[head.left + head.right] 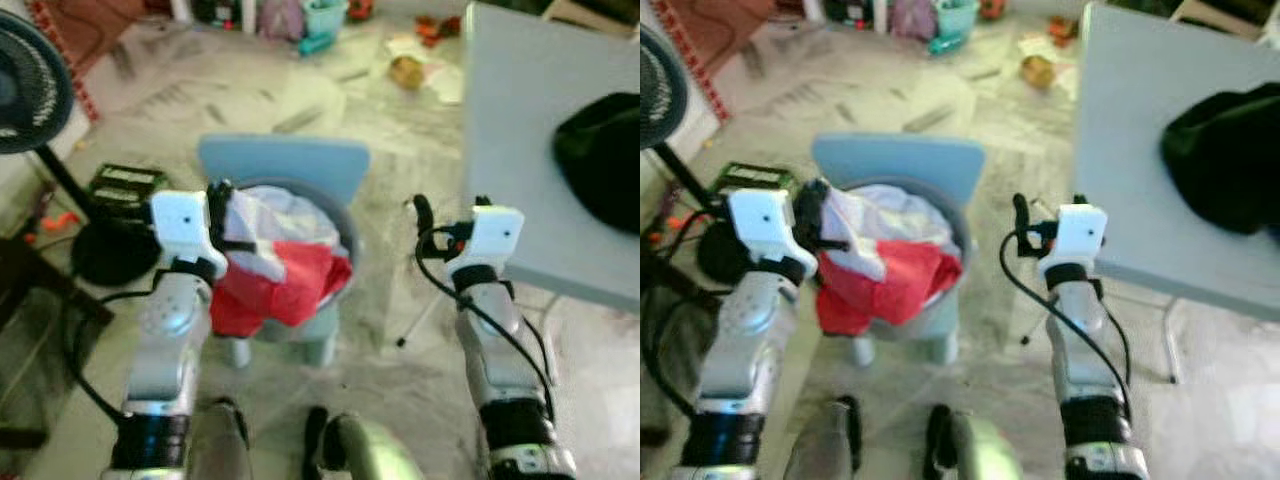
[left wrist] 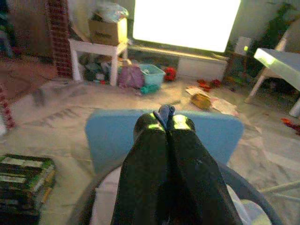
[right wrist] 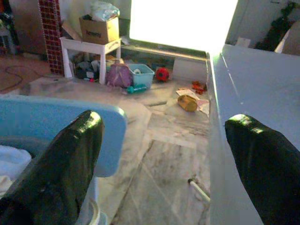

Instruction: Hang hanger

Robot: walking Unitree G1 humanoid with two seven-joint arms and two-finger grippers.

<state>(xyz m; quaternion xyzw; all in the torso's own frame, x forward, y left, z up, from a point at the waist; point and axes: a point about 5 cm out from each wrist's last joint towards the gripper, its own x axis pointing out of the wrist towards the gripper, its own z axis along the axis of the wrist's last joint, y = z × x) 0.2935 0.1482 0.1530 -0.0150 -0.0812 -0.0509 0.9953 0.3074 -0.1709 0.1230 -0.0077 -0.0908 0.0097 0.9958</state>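
No hanger can be made out. My left gripper (image 1: 218,195) is shut and hovers over the near left rim of a grey basket (image 1: 345,235), which holds white cloth (image 1: 285,210) and red cloth (image 1: 290,280). In the left wrist view a small dark blue bit (image 2: 164,111) pokes out between the closed fingertips; I cannot tell what it is. My right gripper (image 1: 452,208) is open and empty. It is held in the gap between the basket and the grey table (image 1: 520,110), its fingers (image 3: 70,159) spread wide.
The basket sits on a low light-blue chair (image 1: 285,160). A black garment (image 1: 600,155) lies on the table at the right. A black fan (image 1: 30,90) and a stack of dark boxes (image 1: 125,185) stand on the left. Toys and bins litter the far floor.
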